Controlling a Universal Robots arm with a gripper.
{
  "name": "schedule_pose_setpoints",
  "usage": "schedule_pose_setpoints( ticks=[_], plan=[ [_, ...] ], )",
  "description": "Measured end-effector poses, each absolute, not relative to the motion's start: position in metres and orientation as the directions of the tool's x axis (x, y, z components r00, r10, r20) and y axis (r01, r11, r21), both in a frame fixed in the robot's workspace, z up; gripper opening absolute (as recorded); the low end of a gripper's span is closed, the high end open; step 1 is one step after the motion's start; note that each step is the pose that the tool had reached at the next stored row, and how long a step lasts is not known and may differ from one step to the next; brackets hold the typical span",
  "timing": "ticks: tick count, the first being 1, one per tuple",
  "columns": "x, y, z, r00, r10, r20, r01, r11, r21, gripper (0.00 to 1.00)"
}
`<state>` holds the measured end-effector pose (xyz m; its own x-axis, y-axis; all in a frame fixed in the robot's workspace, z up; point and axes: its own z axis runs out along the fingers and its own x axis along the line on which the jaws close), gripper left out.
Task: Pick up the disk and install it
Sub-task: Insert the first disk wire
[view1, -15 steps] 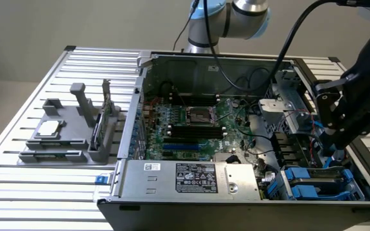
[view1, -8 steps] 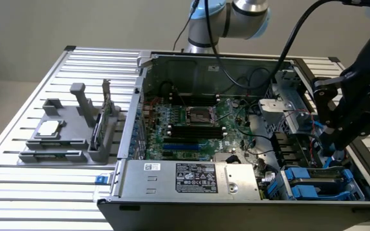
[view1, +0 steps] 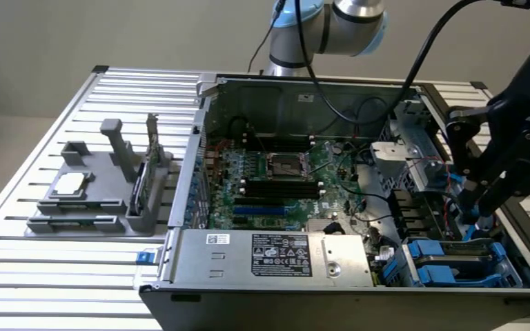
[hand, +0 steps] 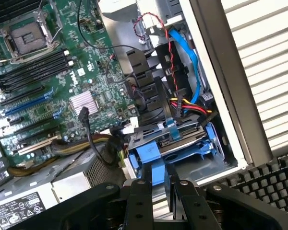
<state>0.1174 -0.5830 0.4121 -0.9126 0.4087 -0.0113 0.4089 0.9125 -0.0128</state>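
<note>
The pincer [view1: 477, 210] hangs above the open computer case [view1: 184, 181], close to the side wall on the exterior view's right, pointing down into the corner bay. The disk [view1: 451, 256] lies flat in that bay, directly below the pincer and a little toward the front of the case. Its blue frame surrounds a grey metal top.

In the wrist view the disk [hand: 153, 152] sits just beyond the tip of the pincer [hand: 158, 179], and a blue part of the frame lines up with the pincer's middle. I cannot tell whether they touch, nor whether the pincer is open, closed, or gripping the frame.

A bundle of red, yellow and blue cables [hand: 192, 103] runs just past the disk, on its far side from the pincer. The green main board [view1: 279, 179] lies well off to the pincer's side, with the labelled power supply box [view1: 279, 256] beside the disk bay. A grey parts holder [view1: 94, 200] stands far from the pincer, outside the case on the slatted table [view1: 53, 289].
</note>
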Motion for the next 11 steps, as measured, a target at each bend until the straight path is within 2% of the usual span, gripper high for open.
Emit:
schedule_pose_setpoints(
  ticks=[11],
  plan=[
    [0.1175,-0.583,0.4118,-0.824,0.566,-0.011,0.566,0.824,-0.013,0.25]
  ],
)
